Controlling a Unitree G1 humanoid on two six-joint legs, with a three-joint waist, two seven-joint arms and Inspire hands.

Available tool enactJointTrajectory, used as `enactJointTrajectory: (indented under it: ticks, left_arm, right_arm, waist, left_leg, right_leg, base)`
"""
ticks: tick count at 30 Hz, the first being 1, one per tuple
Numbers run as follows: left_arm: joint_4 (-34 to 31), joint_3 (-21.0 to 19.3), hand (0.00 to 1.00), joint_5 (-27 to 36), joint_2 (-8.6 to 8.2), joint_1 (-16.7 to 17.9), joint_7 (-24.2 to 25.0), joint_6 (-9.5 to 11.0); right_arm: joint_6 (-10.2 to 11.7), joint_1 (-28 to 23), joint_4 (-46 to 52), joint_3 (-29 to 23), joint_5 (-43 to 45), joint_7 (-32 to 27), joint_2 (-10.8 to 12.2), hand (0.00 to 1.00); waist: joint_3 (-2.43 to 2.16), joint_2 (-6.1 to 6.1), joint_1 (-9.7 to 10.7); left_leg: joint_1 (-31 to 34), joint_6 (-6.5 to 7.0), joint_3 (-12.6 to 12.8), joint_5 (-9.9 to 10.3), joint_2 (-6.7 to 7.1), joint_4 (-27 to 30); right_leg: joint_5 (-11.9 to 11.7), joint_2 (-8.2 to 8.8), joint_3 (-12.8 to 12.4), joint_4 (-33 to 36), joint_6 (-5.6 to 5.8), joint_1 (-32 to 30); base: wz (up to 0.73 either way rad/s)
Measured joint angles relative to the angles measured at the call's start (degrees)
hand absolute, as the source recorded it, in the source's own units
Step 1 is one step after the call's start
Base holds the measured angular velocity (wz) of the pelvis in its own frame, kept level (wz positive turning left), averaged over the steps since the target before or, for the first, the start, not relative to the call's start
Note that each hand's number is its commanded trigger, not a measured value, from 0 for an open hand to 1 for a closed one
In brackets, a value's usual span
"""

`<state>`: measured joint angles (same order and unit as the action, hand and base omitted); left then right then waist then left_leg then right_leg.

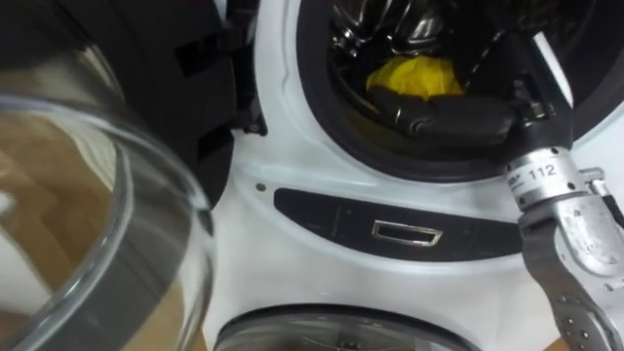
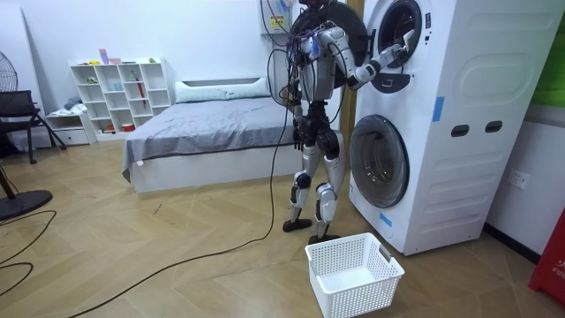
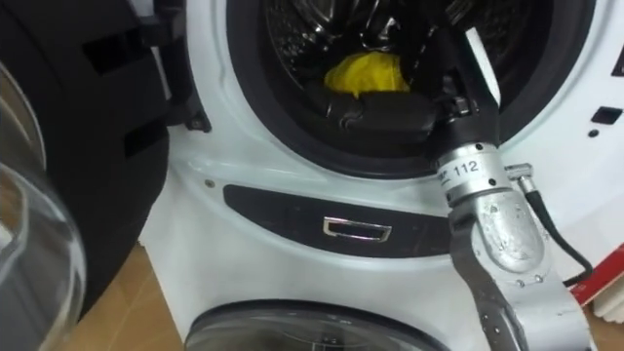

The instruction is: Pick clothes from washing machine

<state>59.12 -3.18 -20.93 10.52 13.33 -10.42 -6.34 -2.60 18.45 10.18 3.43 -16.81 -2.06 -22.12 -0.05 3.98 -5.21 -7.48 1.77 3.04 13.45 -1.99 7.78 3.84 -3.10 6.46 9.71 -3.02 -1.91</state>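
A yellow cloth (image 1: pixel 414 76) lies in the upper drum (image 1: pixel 351 29) of a white stacked washing machine (image 2: pixel 441 115). My right hand (image 1: pixel 458 119) is reached in through the round opening and lies low at the drum's front, just below and against the cloth. Its dark fingers point left, and they are open, not holding the cloth. The right forearm (image 1: pixel 570 229) rises from the lower right. In the room view I stand upright, close to the machine's front, with that arm raised into the upper drum.
The upper machine's glass door (image 1: pixel 97 195) stands swung open at my left. Below are a dark control strip (image 1: pixel 405 232) and the lower machine's door (image 1: pixel 341 331). A white laundry basket (image 2: pixel 353 274) sits on the wooden floor by my feet. A bed (image 2: pixel 203 132) stands behind me.
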Motion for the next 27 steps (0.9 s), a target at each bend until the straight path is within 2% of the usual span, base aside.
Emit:
enactJointTrajectory:
  ticks: [5,6,8,11,14,16,22,27]
  left_arm:
    - [-0.7,-0.2,0.0,0.0,0.13,0.1,0.6,-0.9]
    - [-0.9,-0.7,0.0,-0.1,0.29,0.1,1.2,-0.9]
    - [-1.5,-1.3,0.0,0.0,1.02,0.0,1.3,-0.8]
    - [-1.4,-1.2,0.0,0.0,1.66,-0.3,1.3,-0.9]
    - [-1.5,-1.2,0.0,0.0,1.82,-0.2,1.4,-1.4]
    - [-1.7,-1.3,0.0,0.0,1.83,-0.3,1.9,-2.2]
    - [-1.9,-1.3,0.0,0.0,1.87,-1.1,3.4,-3.5]
    - [-1.9,-1.4,0.0,0.0,2.07,-1.3,3.9,-4.2]
  right_arm:
    - [-0.7,0.9,-0.6,0.0,7.7,1.9,-1.0,0.0]
    - [-1.0,1.1,-0.6,0.0,9.2,2.4,-2.3,0.0]
    - [-1.1,2.5,-2.4,0.1,10.3,3.6,-5.7,0.0]
    - [-1.3,7.3,-8.3,1.3,13.0,4.4,-7.2,0.0]
    - [-1.3,10.2,-11.5,2.4,14.6,6.6,-8.8,0.0]
    - [-2.2,11.3,-12.1,2.5,14.8,8.1,-9.2,0.0]
    - [-4.6,13.8,-12.9,2.6,16.9,10.7,-9.3,0.0]
    - [-5.0,15.0,-14.5,2.6,18.4,11.3,-9.4,0.0]
  waist:
    - [-0.13,1.15,-0.9]
    - [-0.21,1.46,-1.1]
    - [0.16,2.14,-1.7]
    - [0.27,2.77,-1.9]
    - [0.14,3.38,-2.4]
    - [0.05,3.59,-2.4]
    - [0.27,4.12,-2.6]
    - [0.28,4.09,-2.9]
  left_leg:
    - [0.3,0.01,0.0,0.0,0.13,0.0]
    - [0.3,0.01,0.0,0.0,0.26,0.0]
    - [0.6,0.01,-0.2,0.0,0.51,0.0]
    - [0.6,0.01,-0.1,0.0,0.48,0.1]
    - [0.6,0.01,-0.1,0.0,0.28,0.1]
    - [0.4,0.01,-0.1,0.0,0.06,0.0]
    - [0.4,-0.08,-0.1,0.0,0.03,0.0]
    - [0.2,-0.08,0.0,0.0,-0.09,0.0]
  right_leg:
    - [0.0,-0.01,0.0,0.1,0.0,-0.4]
    - [0.0,0.0,0.1,0.1,0.0,-0.4]
    - [0.0,-0.06,0.1,0.0,-0.02,-0.5]
    - [0.0,-0.04,0.4,0.0,-0.03,-0.6]
    - [0.0,0.09,1.5,0.0,-0.04,-0.6]
    - [0.0,0.21,1.5,0.1,-0.04,-0.4]
    - [-0.1,0.17,1.7,0.1,-0.16,-0.3]
    - [-0.1,0.18,1.8,0.1,-0.23,-0.2]
  base:
    - [0.0]
    - [0.0]
    - [0.0]
    - [0.0]
    - [0.0]
    - [0.0]
    - [0.0]
    - [0.0]
